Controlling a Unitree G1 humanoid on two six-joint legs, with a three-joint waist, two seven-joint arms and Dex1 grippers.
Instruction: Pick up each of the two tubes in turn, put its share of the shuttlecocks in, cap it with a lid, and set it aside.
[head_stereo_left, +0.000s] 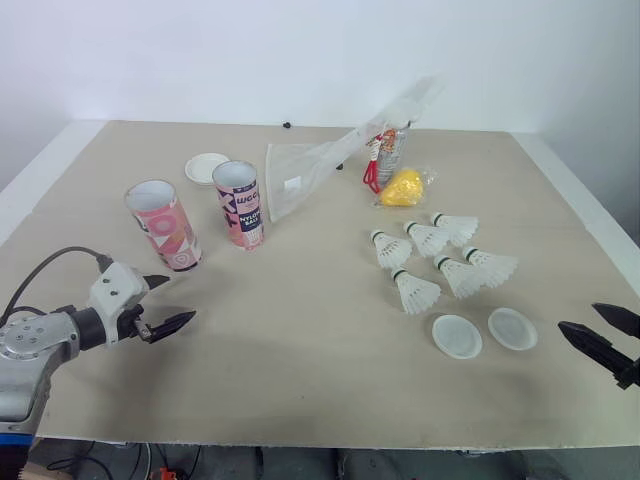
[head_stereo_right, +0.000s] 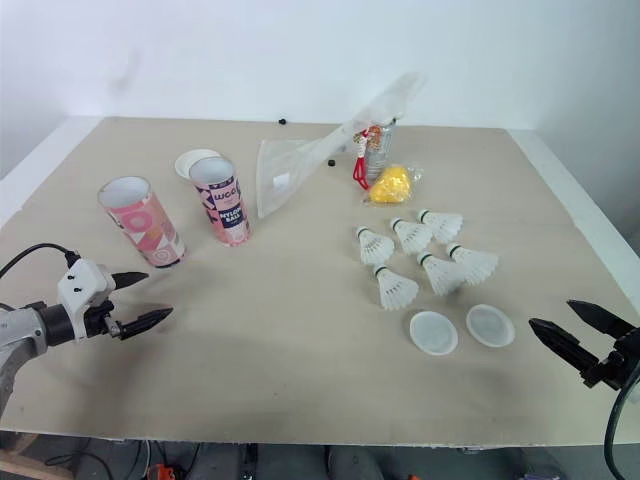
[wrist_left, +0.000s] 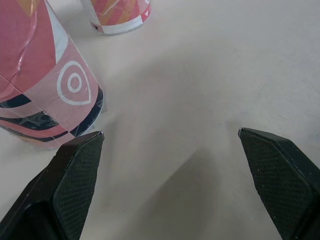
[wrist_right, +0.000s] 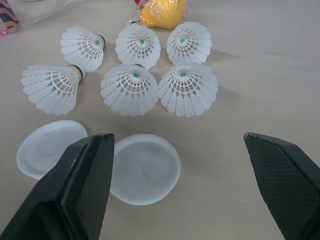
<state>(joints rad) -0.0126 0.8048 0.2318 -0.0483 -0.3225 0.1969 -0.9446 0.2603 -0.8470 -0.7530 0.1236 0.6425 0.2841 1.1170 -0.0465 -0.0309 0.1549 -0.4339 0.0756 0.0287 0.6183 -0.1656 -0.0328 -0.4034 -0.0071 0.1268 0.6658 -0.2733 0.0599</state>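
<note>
Lettering "NYLON BALL" marks one tube (head_stereo_left: 238, 205); a second tube (head_stereo_left: 162, 225) stands beside it, both upright at the table's (head_stereo_left: 300, 350) left. Six shuttlecocks (head_stereo_left: 428, 238) and two lids (head_stereo_left: 457, 336) lie toward the right. Left claw (head_stereo_left: 178, 298) and right claw (head_stereo_left: 580, 317) both gape, empty.

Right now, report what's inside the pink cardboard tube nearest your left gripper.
The pink cardboard tube shows pale inner wall at its open mouth; deeper down is hidden by its side.
</note>
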